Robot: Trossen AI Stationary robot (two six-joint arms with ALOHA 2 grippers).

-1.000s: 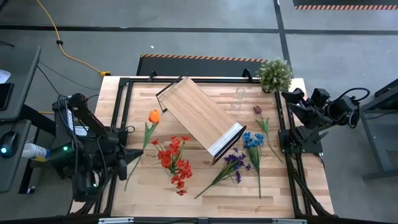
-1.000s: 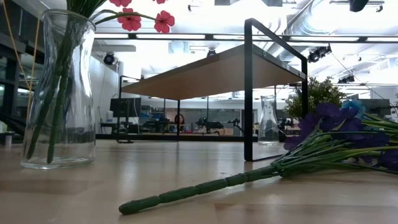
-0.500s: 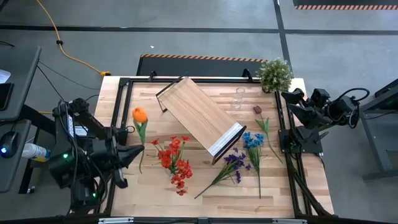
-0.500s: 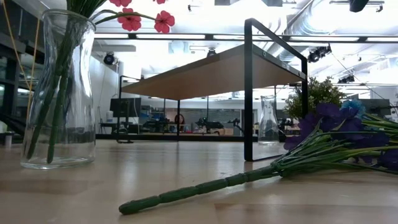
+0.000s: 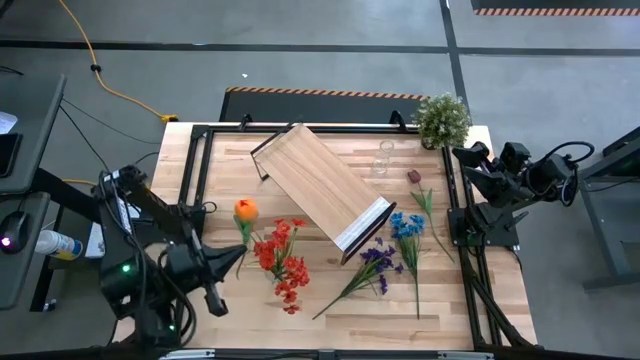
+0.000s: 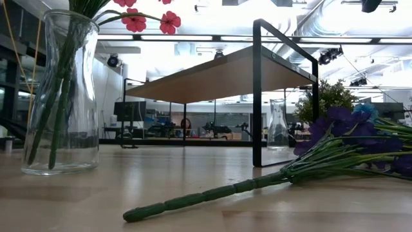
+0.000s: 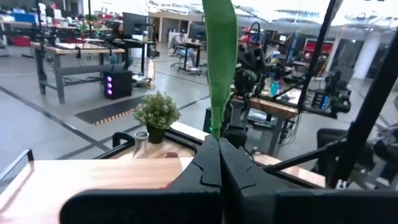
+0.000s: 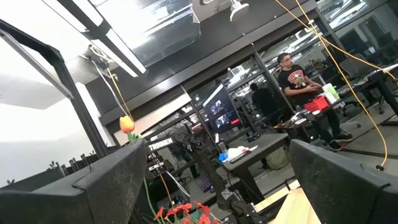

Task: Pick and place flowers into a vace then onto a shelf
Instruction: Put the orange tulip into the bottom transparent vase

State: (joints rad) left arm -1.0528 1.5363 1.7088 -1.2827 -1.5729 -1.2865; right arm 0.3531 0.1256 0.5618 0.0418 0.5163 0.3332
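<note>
My left gripper [image 5: 235,260] is shut on an orange-bloomed flower [image 5: 245,209] over the table's near left part, just left of the glass vase of red flowers [image 5: 283,262]. That vase stands at the left in the low view [image 6: 61,90]. The shelf [image 5: 320,190] stands slantwise mid-table on its dark frame. Blue flowers [image 5: 406,226], purple flowers [image 5: 375,260] and a maroon one [image 5: 414,177] lie on the table at the right. My right gripper [image 8: 217,180] is open and empty, held high at the table's right edge [image 5: 478,165]. My left gripper pinches the orange flower's green stalk and leaf [image 7: 217,127] between its two shut fingers [image 7: 239,171], well below the bloom. The stalk rises past the fingertips. In the right wrist view the bloom [image 8: 127,123] stands high above the red flowers, so the flower is lifted.
An empty glass vase [image 5: 383,160] stands beyond the shelf's far right side. A bushy pale-green potted plant [image 5: 442,120] stands at the far right corner. A dark frame [image 5: 195,170] runs around the tabletop. Bare wood lies along the near edge [image 5: 350,320].
My left gripper, shut on the orange flower, has swung it first toward the table's left edge, then toward the near edge and right, closer to the vase of red flowers. The stalk has turned from slanting to more upright, across the gripper.
</note>
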